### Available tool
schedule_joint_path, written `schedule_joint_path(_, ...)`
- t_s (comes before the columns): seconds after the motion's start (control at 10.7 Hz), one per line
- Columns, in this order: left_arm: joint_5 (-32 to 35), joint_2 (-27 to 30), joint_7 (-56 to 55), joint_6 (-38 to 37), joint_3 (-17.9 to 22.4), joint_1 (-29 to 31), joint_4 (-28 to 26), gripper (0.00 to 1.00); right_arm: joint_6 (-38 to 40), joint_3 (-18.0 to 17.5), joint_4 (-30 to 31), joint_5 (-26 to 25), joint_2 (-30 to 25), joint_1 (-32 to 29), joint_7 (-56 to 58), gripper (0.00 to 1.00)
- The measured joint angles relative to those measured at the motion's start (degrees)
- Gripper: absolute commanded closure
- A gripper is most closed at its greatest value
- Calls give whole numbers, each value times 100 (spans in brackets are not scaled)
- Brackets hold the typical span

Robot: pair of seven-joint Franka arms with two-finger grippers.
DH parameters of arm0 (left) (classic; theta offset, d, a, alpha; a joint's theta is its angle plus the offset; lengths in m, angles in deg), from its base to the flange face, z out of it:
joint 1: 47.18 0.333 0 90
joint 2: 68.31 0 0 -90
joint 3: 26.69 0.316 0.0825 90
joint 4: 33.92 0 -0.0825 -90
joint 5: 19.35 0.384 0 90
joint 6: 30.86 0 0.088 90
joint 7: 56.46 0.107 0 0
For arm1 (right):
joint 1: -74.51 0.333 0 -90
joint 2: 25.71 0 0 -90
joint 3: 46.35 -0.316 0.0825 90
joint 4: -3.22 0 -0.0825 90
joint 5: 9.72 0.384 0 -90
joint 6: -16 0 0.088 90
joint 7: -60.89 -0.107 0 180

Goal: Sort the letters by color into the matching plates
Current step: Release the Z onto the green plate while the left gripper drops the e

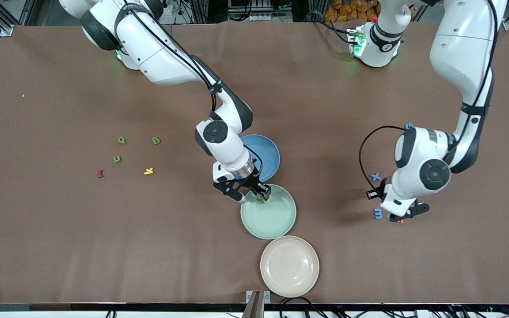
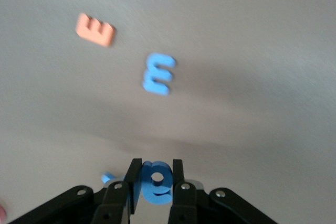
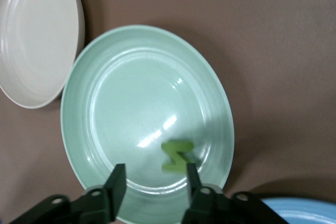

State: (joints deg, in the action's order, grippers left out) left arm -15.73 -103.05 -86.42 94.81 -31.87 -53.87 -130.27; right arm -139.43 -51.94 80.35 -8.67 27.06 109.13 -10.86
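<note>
I have the right gripper [image 1: 251, 194] over the rim of the mint green plate [image 1: 276, 221], on the edge toward the blue plate [image 1: 267, 152]; its jaws stand apart, and a green letter [image 3: 177, 156] lies loose inside that rim. The beige plate [image 1: 290, 266] sits just beside the mint green plate, nearer the front camera. Toward the right arm's end from the mint green plate lies bare table, then scattered green letters [image 1: 122, 140], a red letter [image 1: 100, 173] and a yellow letter [image 1: 149, 171]. Toward the left arm's end, well apart, my left gripper [image 2: 155, 183] is clamped on a blue letter [image 2: 156, 182], with a blue M [image 2: 158, 73] and an orange E [image 2: 95, 29] on the table beneath it.
</note>
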Motion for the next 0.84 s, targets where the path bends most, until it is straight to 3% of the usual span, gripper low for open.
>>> schedule_joint_path(0.09, 1, 34, -328, -79, -12, -205, -1, 100, -12, 14, -44, 0, -4, -22, -1, 0)
schedule_joint_path(0.47, 2, 38, -1461, -109, -136, -1014, -20, 100, 68, 27, -99, 0, -129, -73, -1, 0)
schedule_joint_path(0.84, 2, 41, -2228, -371, -741, -1192, -25, 100, 565, -193, 762, -3, -1183, -564, 389, 0)
